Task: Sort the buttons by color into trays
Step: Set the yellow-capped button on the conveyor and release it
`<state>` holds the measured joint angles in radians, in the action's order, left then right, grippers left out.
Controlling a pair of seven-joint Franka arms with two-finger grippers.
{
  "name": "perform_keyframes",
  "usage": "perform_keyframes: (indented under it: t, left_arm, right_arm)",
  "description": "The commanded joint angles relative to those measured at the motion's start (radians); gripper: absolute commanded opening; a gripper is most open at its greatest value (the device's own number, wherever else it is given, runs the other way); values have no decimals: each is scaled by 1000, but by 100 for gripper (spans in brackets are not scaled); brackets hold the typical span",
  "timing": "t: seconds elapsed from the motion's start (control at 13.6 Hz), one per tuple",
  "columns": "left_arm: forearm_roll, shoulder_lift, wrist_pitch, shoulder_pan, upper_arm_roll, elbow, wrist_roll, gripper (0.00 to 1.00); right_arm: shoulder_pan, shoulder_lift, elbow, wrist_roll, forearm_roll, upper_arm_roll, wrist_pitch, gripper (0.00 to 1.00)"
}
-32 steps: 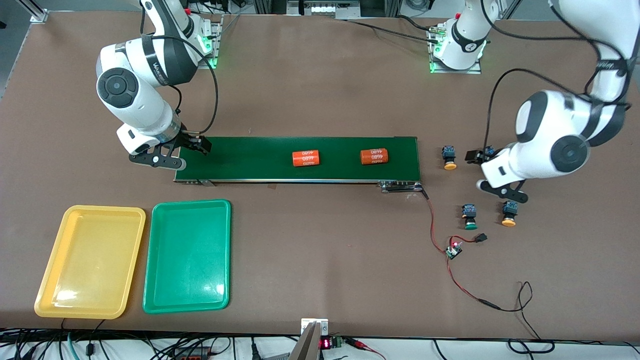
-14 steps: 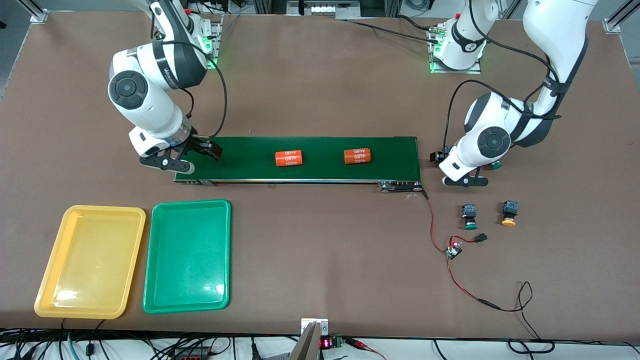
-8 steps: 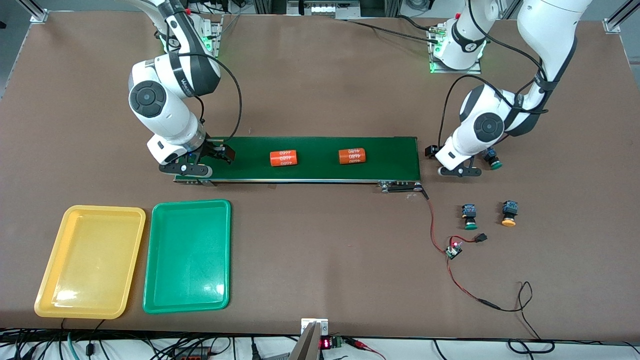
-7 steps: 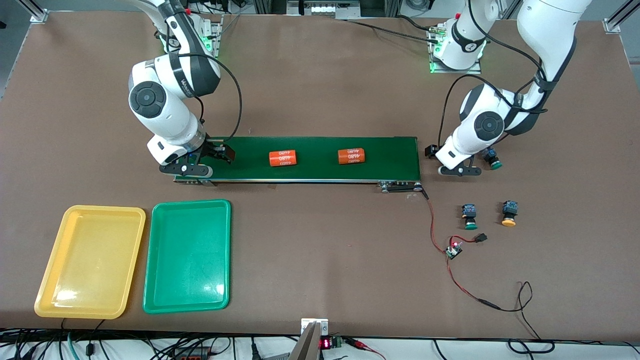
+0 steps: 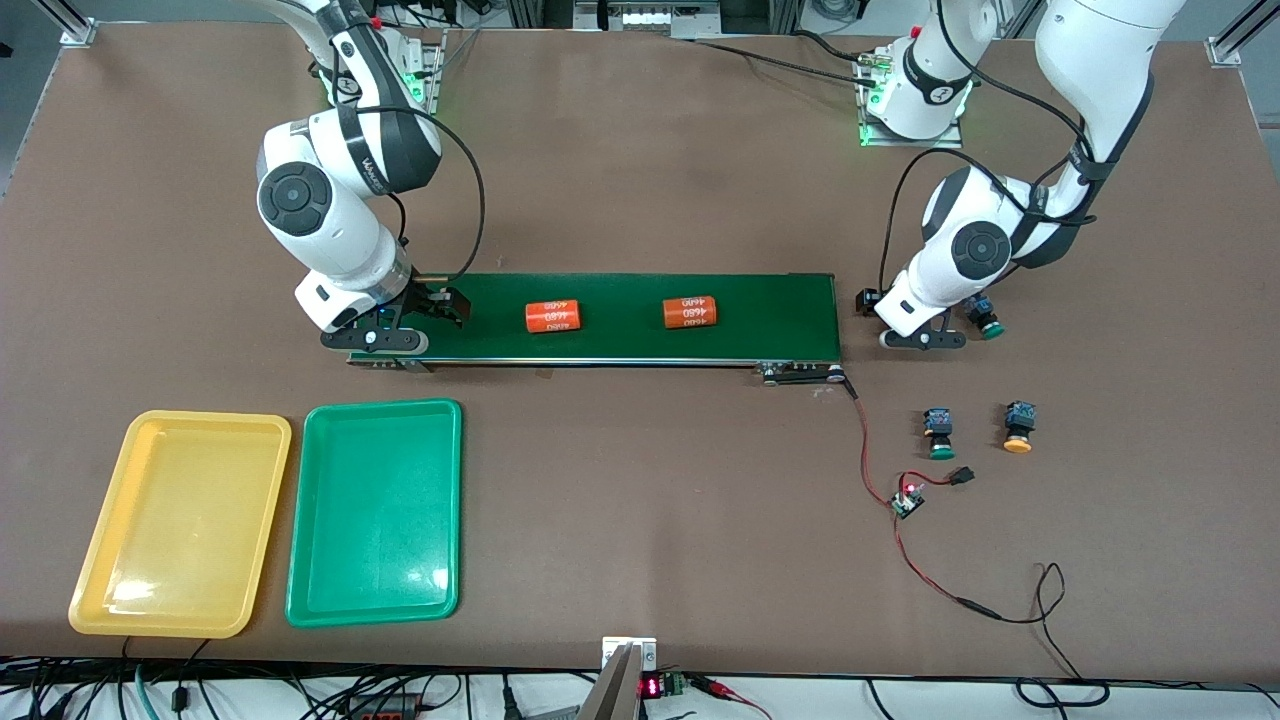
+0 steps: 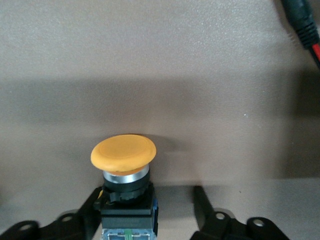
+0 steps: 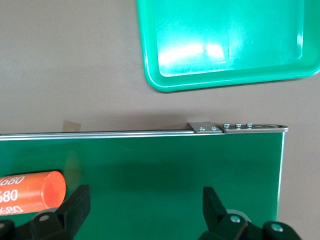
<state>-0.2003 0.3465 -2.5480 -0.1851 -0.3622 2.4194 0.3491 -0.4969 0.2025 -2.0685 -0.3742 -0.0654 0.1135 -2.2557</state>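
Note:
A yellow-capped button (image 6: 123, 152) lies on the table between the fingers of my left gripper (image 6: 149, 200), just off the belt's end. One finger (image 6: 92, 210) touches its black body and the other (image 6: 202, 202) stands apart, so the gripper is open. In the front view my left hand (image 5: 915, 335) hides this button. A green button (image 5: 985, 322) lies beside the hand. Nearer the front camera lie another green button (image 5: 940, 435) and another yellow one (image 5: 1017, 430). The yellow tray (image 5: 180, 430) and green tray (image 5: 375, 415) are empty. My right gripper (image 5: 375, 338) hangs open over the belt's other end.
A long dark-green conveyor belt (image 5: 780, 310) carries two orange cylinders (image 5: 554, 316) (image 5: 690, 312); one (image 7: 35, 192) lies near my right gripper (image 7: 146, 200). Red and black wires with a small circuit board (image 5: 908, 500) lie near the loose buttons.
My left hand came down around the yellow button and my right hand slid along over the belt's end. Both cylinders rode toward the right arm's end.

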Motion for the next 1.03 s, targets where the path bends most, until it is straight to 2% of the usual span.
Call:
perform_keyframes:
  t: [0.0,0.15,0.22,0.52,0.59,0.74,0.96]
  left_arm:
    - [-25,-26,-3,-7,3,26,21,39]
    - [-25,-27,26,-7,9,23,21,26]
    - [-25,-40,52,-7,9,18,22,23]
    - [-25,-104,242,7,-7,-67,21,22]
    - [-22,-110,291,9,-32,-100,22,22]
    - [-8,-106,407,13,-137,-211,94,22]
    - [-7,-22,427,85,-234,-331,314,23]
  right_arm:
    - [-19,6,5,-18,-17,2,8,100]
    - [-32,5,5,-69,-17,0,5,100]
    - [-55,5,5,-93,-17,0,4,100]
    - [-98,8,5,-104,-17,0,-4,100]
    - [-107,8,5,-104,-17,0,-4,100]
    - [-114,21,5,-106,-17,0,-7,100]
    - [-127,28,5,-133,-17,2,-7,100]
